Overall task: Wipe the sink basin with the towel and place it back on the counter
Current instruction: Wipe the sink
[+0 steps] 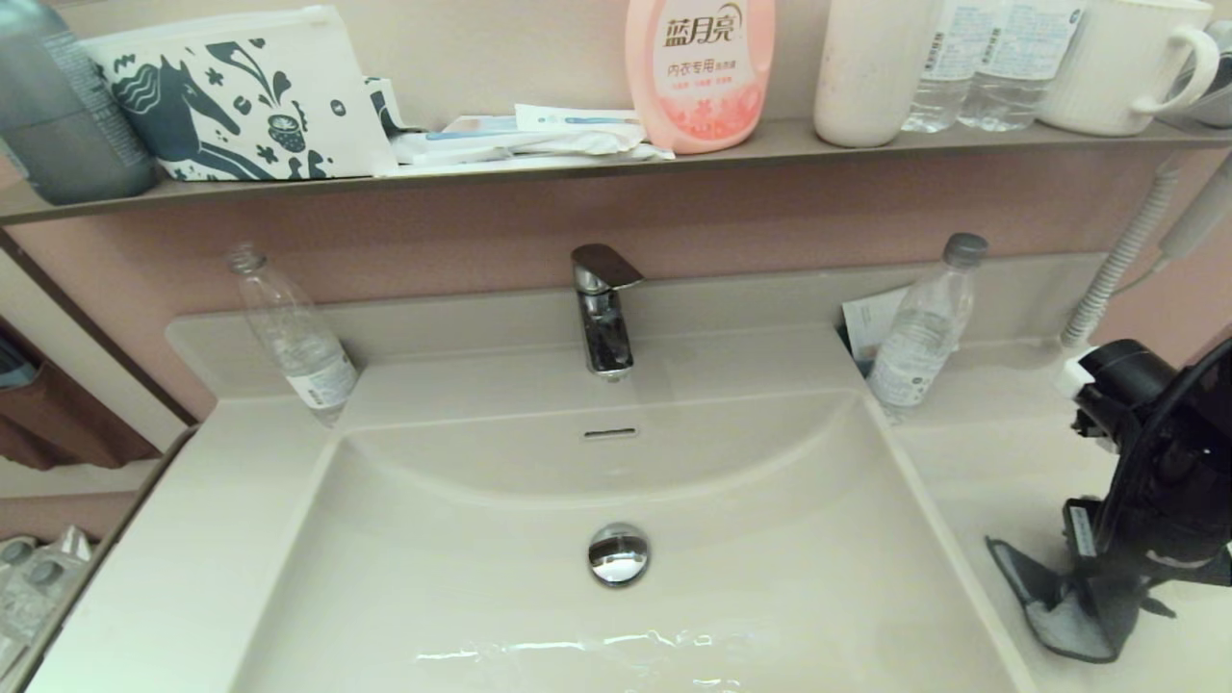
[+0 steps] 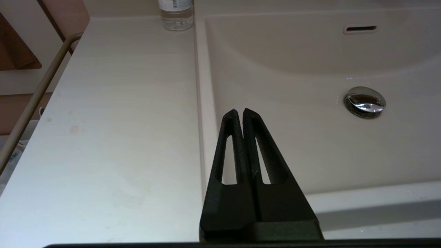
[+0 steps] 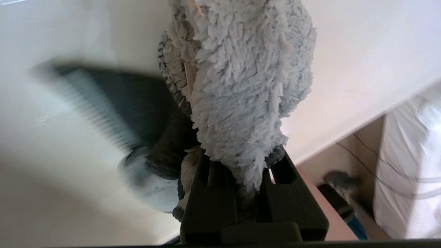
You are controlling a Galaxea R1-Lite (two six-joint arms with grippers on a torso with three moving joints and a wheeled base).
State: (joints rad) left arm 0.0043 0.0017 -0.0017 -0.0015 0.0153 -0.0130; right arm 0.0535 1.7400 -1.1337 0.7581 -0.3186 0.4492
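Right claw (image 3: 249,179) clamping fluffy, lumpy towel (image 3: 241,79) over glossy counter (image 1: 972,462).

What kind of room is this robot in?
Most likely a bathroom. There is a sink basin with a chrome tap, and a wall shelf holding a pink soap bottle and a mug.

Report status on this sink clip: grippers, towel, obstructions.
Right gripper shut on the towel, over the counter right of the sink basin. Left gripper shut, empty, at the basin's left rim. Basin unobstructed.
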